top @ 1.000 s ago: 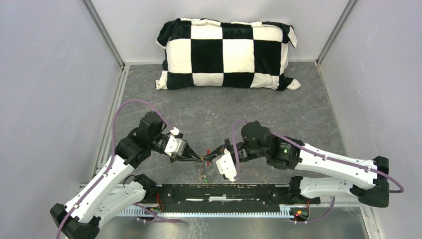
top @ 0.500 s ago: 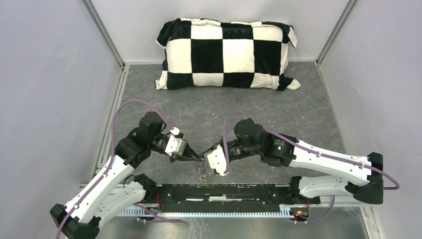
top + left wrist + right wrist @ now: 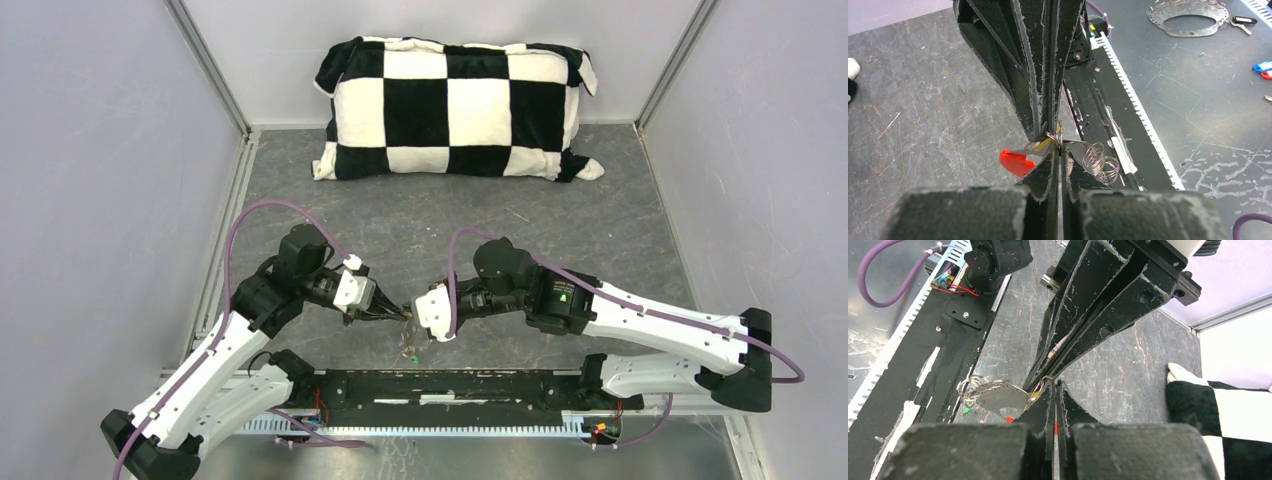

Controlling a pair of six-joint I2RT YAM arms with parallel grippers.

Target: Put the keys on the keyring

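My two grippers meet tip to tip well above the mat near the front edge. The left gripper (image 3: 402, 312) (image 3: 1059, 145) is shut on the thin silver keyring (image 3: 1054, 136), whose red tag (image 3: 1015, 162) hangs to one side. The right gripper (image 3: 413, 312) (image 3: 1055, 383) is shut at the same spot, and the yellow head of the brass key (image 3: 1034, 392) shows against its fingertip. A flat silver piece (image 3: 1000, 397) and a cluster of small rings (image 3: 970, 387) hang beside the tips. The green key (image 3: 967, 410) dangles under those rings. The actual pinch points are hidden by the fingers.
A black-and-white checkered pillow (image 3: 455, 108) lies at the back of the grey mat (image 3: 560, 220). The black base rail (image 3: 450, 385) runs along the near edge directly under the grippers. Grey walls close in both sides.
The right wrist has swung left and slightly toward the back, turning about the meeting point. The left arm has held still, and both grippers have stayed shut.
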